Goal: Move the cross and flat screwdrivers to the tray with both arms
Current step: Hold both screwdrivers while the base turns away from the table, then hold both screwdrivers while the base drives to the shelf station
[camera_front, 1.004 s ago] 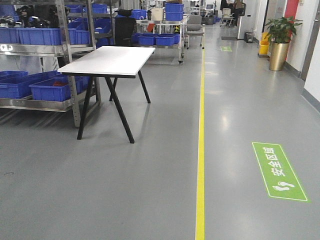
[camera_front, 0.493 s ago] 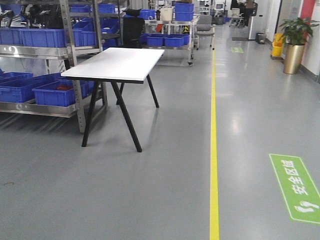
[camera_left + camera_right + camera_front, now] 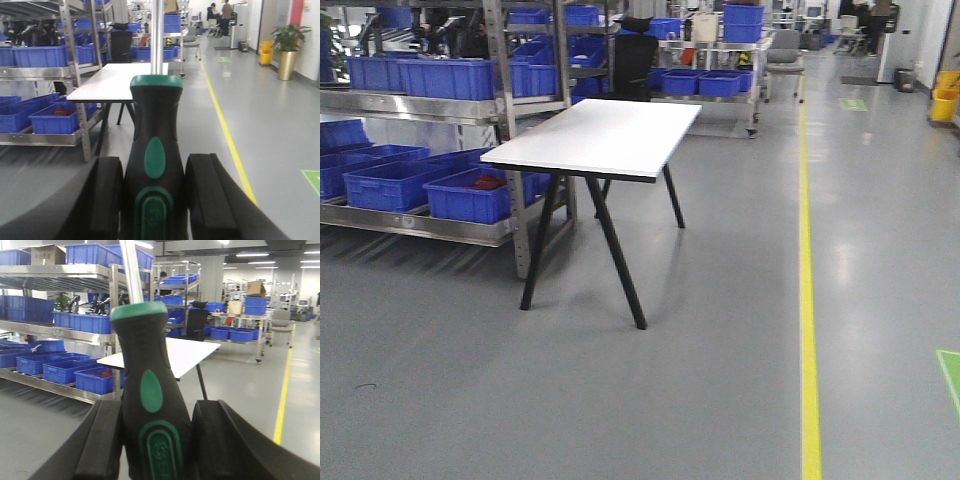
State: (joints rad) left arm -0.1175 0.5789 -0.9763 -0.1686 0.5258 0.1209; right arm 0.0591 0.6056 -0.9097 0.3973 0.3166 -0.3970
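In the left wrist view my left gripper (image 3: 155,200) is shut on a screwdriver (image 3: 155,150) with a black handle and green accents. Its steel shaft (image 3: 157,35) points up and away. In the right wrist view my right gripper (image 3: 157,440) is shut on the other, alike screwdriver (image 3: 147,385), whose shaft (image 3: 131,270) also points up. I cannot tell which one is cross and which is flat. The grey metal tray is out of view. Neither the arms nor the grippers show in the front view.
A white table (image 3: 610,135) on black legs stands ahead on the grey floor and shows nothing on its top. Metal shelving with blue bins (image 3: 420,80) lines the left side. A yellow floor line (image 3: 808,300) runs along the right. A potted plant (image 3: 286,37) stands far right.
The front view has swung left and moved closer. The table is larger and further right in the frame, and the green floor sign has slid almost off the right edge.
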